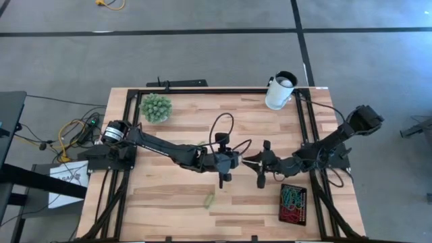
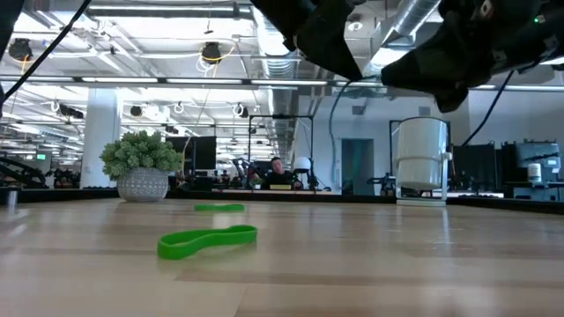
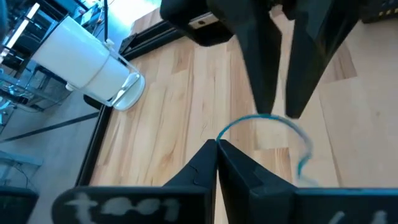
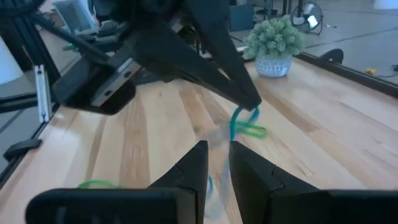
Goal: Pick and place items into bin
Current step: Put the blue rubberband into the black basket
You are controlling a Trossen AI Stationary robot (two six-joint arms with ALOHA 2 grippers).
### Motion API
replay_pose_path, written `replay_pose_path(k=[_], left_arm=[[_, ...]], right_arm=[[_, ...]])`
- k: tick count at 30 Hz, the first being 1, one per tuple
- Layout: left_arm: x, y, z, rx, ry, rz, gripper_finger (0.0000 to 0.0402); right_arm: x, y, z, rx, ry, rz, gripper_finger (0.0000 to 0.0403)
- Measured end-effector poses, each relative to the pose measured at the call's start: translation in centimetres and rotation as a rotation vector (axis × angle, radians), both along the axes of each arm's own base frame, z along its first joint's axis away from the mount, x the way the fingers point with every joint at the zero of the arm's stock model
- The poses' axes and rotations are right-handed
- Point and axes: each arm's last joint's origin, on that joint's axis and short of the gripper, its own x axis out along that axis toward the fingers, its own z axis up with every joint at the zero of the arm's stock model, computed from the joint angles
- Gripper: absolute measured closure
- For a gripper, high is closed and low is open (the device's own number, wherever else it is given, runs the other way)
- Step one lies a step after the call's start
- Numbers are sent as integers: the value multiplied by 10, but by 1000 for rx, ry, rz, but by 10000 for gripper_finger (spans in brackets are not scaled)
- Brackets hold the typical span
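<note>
Pinching blue band [image 3: 267, 121]: left fingers [image 3: 217, 144] shut, right fingers [image 4: 217, 155] part-open; hidden overhead.

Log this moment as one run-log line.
left pincer: shut on blue band | right pincer: part-open around same band | bin: holds bands | green band: on table

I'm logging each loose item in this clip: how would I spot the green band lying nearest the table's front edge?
Start at the wooden table and look just in front of the two grippers meeting at its middle. The green band lies flat on bare wood, left of the black bin. Unlike the blue band pinched in the left gripper, nothing holds it.
</note>
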Motion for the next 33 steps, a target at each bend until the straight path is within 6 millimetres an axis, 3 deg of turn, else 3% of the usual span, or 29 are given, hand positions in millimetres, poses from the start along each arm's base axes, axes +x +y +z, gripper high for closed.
replay_pose_path(k=[6, 22, 28, 33], left_arm=[[0, -1, 0, -6, -6, 0, 401], [1, -2, 2, -10, -21, -21, 401], [2, -3, 3, -12, -35, -30, 401], [2, -4, 3, -23, -33, -45, 401]], right_arm=[[0, -5, 5, 0, -12, -15, 343], [8, -15, -5, -4, 27, -25, 343], [8, -15, -6, -15, 43, -23, 390], [8, -15, -6, -26, 46, -20, 398]])
